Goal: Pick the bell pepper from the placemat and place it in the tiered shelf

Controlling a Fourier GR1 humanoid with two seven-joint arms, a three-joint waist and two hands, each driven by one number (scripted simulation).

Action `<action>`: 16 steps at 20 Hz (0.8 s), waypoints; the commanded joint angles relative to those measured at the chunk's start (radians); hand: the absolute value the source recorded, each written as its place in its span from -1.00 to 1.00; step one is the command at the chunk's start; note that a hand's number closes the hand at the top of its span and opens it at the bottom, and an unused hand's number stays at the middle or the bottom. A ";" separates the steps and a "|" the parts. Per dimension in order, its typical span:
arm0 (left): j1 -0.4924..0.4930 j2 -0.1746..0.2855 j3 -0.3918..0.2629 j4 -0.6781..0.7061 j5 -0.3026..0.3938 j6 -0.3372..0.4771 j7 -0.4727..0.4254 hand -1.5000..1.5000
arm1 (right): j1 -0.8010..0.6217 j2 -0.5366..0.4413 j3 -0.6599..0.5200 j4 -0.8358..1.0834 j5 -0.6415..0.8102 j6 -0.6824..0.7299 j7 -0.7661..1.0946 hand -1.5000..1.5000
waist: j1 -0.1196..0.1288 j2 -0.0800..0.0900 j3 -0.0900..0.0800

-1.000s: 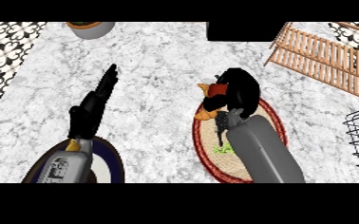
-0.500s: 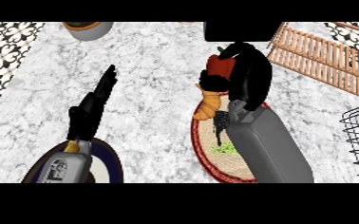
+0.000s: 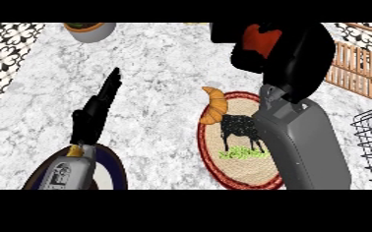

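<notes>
My right hand (image 3: 294, 54) is raised high near the top of the head view, its fingers curled round the red bell pepper (image 3: 260, 38). Only part of the pepper shows between the fingers. Below it lies the round placemat (image 3: 240, 150), woven with a red rim and a black cow picture, partly covered by my right forearm. A croissant (image 3: 212, 105) rests on the placemat's upper left rim. The wooden tiered shelf (image 3: 350, 61) stands at the right edge, just right of the hand. My left hand (image 3: 93, 110) rests open at the left, fingers straight and pointing up.
A grey pot with a plant (image 3: 89, 29) stands at the top left. A dark plate (image 3: 112, 169) lies under my left forearm at the bottom left. A black wire basket (image 3: 363, 137) shows at the right edge. A patterned floor strip (image 3: 15, 44) borders the left.
My right hand has lifted the bell pepper off the placemat and carried it up and to the right, toward the shelf. The croissant is now uncovered. The left hand has not moved.
</notes>
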 commanded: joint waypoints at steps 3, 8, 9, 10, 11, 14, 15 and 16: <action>-0.027 -0.009 -0.002 0.010 -0.014 0.011 0.022 0.00 | -0.074 -0.053 -0.100 -0.064 0.100 0.147 0.091 1.00 | -0.001 0.001 0.000; -0.024 0.018 0.020 -0.002 0.004 -0.021 0.015 0.00 | -0.128 -0.066 -0.167 -0.049 0.113 0.200 0.057 1.00 | 0.006 0.003 0.001; 0.051 -0.002 -0.013 -0.030 -0.004 -0.020 -0.019 0.00 | -0.147 -0.090 -0.205 -0.035 0.110 0.193 0.040 1.00 | 0.010 0.003 0.001; -0.015 -0.001 0.003 -0.020 0.005 -0.018 0.028 0.00 | -0.202 -0.135 -0.281 0.045 0.057 0.180 -0.014 1.00 | 0.011 0.005 0.001; 0.018 0.014 0.002 -0.084 0.017 -0.035 0.046 0.00 | -0.197 -0.154 -0.301 0.040 0.059 0.197 -0.015 1.00 | 0.014 0.003 0.001; -0.001 0.012 0.010 -0.004 0.001 -0.032 -0.022 0.00 | -0.207 -0.161 -0.298 0.076 0.109 0.154 -0.031 1.00 | 0.011 0.005 0.001; 0.015 -0.002 0.006 -0.028 0.002 -0.019 0.003 0.00 | -0.209 -0.163 -0.290 0.024 0.110 0.211 -0.022 1.00 | 0.009 0.003 0.001; 0.011 -0.009 -0.021 -0.093 -0.020 -0.005 0.066 0.00 | -0.210 -0.208 -0.337 0.006 0.077 0.215 -0.060 1.00 | 0.009 0.002 0.001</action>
